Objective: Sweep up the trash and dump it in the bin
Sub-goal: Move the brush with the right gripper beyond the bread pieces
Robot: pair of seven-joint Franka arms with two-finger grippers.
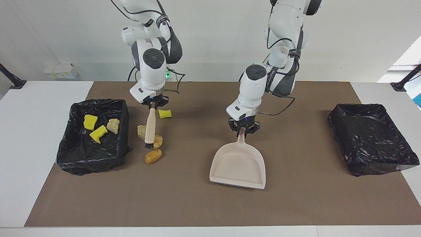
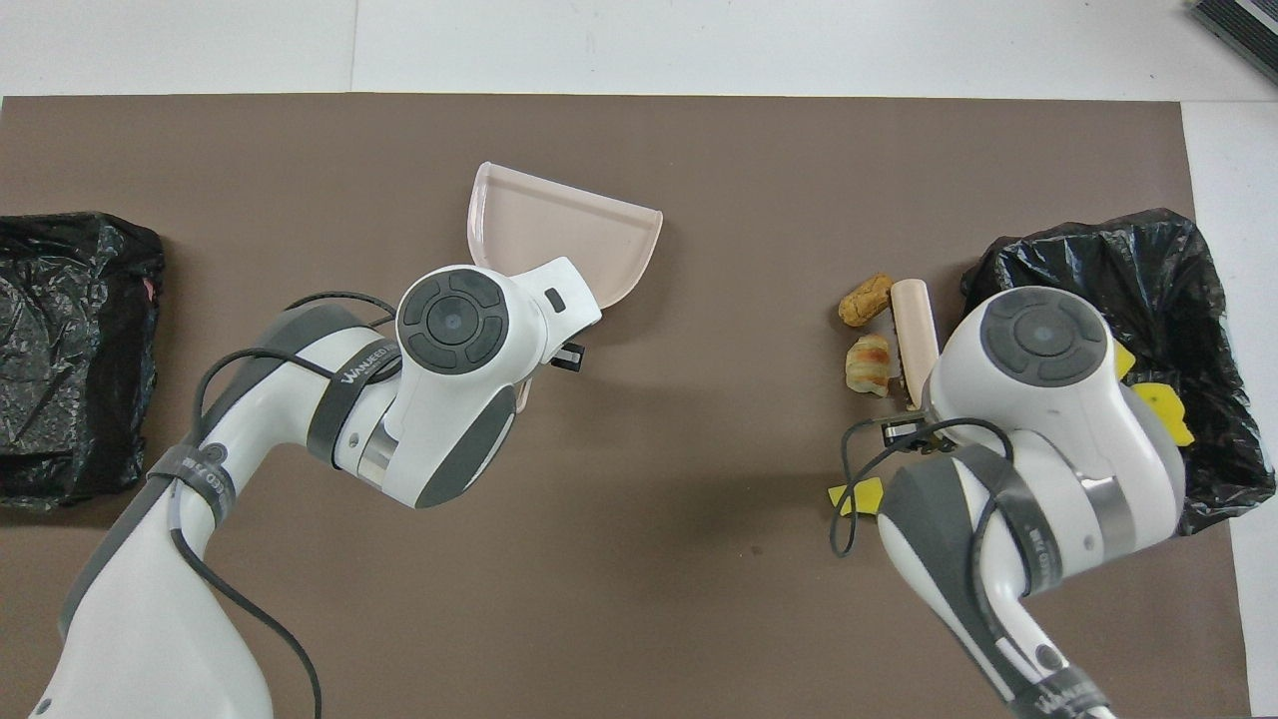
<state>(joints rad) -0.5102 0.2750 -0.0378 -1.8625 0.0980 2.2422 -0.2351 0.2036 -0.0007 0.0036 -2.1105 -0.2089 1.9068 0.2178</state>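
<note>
Seven scraps of trash show. Three lie in the bin at the right arm's end of the table: two yellow sponge chunks and a tan bread piece. Four lie on the brown mat just beside that bin: a yellow sponge piece nearest the robots, a pale bread chunk, a pastry piece and, farthest from the robots, a golden bread roll.

The right gripper is closed on the top of the brush, whose dark bristles hang in the air above the scraps.

The left gripper clamps the handle of the beige dustpan, which is held just above the mat near the table's middle, its open mouth facing away from the robots, well apart from the scraps.

A second black-lined bin sits at the left arm's end of the table.
</note>
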